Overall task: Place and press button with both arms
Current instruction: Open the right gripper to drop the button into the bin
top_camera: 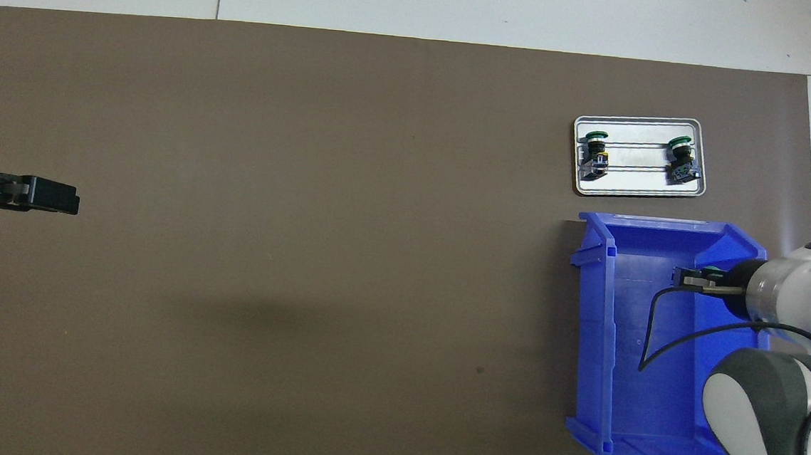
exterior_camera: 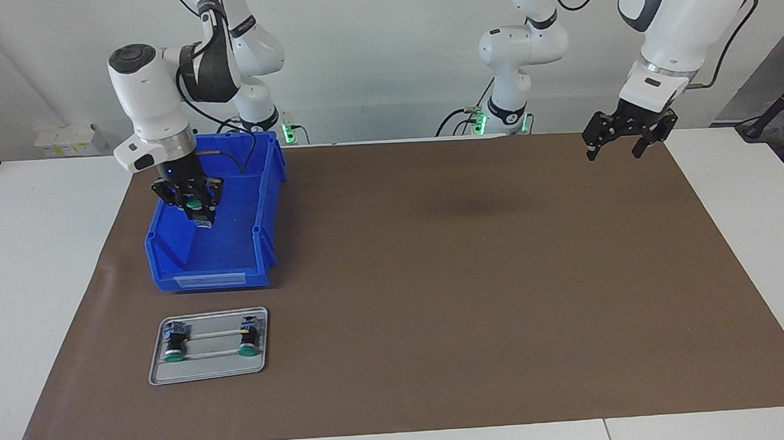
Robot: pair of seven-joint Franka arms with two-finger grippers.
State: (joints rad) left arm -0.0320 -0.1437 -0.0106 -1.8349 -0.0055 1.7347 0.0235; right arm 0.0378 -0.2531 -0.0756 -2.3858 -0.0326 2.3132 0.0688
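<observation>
My right gripper (exterior_camera: 201, 214) is over the blue bin (exterior_camera: 269, 205), shut on a green-capped button (exterior_camera: 195, 205). In the overhead view the right gripper (top_camera: 692, 279) reaches over the bin (top_camera: 593, 305) and the button's green cap (top_camera: 711, 270) just shows beside the fingers. Two more green-capped buttons (exterior_camera: 174, 343) (exterior_camera: 247, 339) lie on their sides on a small metal tray (exterior_camera: 210, 372). My left gripper (exterior_camera: 617, 149) waits open and empty in the air over the mat's corner at the left arm's end; it also shows in the overhead view (top_camera: 58, 196).
The metal tray (top_camera: 636, 191) with its two buttons (top_camera: 594, 153) (top_camera: 681, 160) lies just farther from the robots than the bin. A brown mat (exterior_camera: 434, 277) covers the table. A black cable (top_camera: 655, 330) hangs from the right arm into the bin.
</observation>
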